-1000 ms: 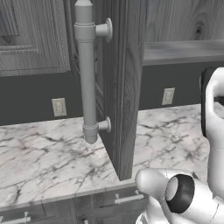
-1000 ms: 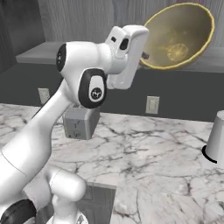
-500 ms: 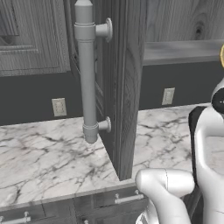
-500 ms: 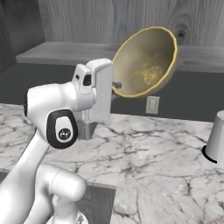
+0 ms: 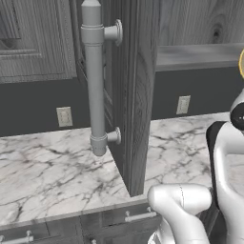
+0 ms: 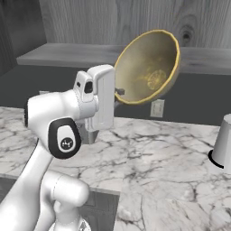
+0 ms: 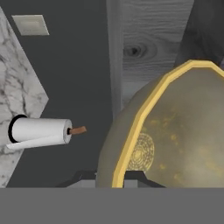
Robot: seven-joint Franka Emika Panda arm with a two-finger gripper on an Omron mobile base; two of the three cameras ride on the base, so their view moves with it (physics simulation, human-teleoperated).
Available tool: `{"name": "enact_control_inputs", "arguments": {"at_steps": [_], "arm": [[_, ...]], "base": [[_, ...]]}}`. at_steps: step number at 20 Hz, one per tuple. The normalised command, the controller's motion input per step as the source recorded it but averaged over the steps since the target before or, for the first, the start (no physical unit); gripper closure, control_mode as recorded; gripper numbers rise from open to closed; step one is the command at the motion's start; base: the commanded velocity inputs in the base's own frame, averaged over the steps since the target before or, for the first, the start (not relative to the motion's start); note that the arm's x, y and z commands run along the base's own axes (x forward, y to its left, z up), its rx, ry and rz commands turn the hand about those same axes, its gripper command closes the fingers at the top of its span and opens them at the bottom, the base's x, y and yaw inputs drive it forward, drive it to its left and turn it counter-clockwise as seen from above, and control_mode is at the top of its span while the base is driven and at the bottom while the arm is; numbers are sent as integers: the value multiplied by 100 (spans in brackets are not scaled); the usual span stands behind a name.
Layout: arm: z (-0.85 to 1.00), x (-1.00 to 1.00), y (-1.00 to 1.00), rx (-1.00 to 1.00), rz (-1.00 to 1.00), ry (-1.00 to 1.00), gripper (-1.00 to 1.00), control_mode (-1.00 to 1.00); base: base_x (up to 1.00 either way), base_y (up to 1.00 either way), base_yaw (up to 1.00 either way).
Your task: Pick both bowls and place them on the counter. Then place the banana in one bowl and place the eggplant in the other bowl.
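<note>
Bowl is carried high above the worktop, tipped steeply on edge so its tan inside faces the right base camera and its bright yellow rim stands nearly upright. The grip is on the rim alone, at the bowl's lower left edge beside the white hand; in the hand view the rim runs straight down between the two dark fingertips. Jaws are clenched on that thin edge, almost fully closed, and nothing else touches them. Risk one, as I judge it: a pinch this narrow on a wide, tilted bowl gives the load a long lever, so a quick swing or wrist roll could let it pivot or slip out and drop onto the marble. Risk two: the open cabinet door with its long grey bar handle stands near on the left, and the wooden shelf edge runs just behind the bowl; a wide arc could clip either. Risk three: a paper towel roll stands on the worktop at the right, so setting down far right could knock it. Lowering slowly onto bare marble between these looks safest.
</note>
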Motion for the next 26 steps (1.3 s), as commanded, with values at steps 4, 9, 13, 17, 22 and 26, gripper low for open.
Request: {"name": "enact_control_inputs", "arguments": {"at_steps": [4,9,13,17,22,26], "arm": [[-3,-13,3,0,0,0,100,-100],[0,0,0,0,0,0,100,100],[0,0,0,0,0,0,100,100],[0,0,0,0,0,0,100,100],[0,0,0,0,0,0,100,100],[0,0,0,0,0,0,100,100]], "base": [[0,0,0],[-49,4,-8],[-51,27,-14],[-46,49,-17],[-46,45,-16],[-56,9,-10]]}}
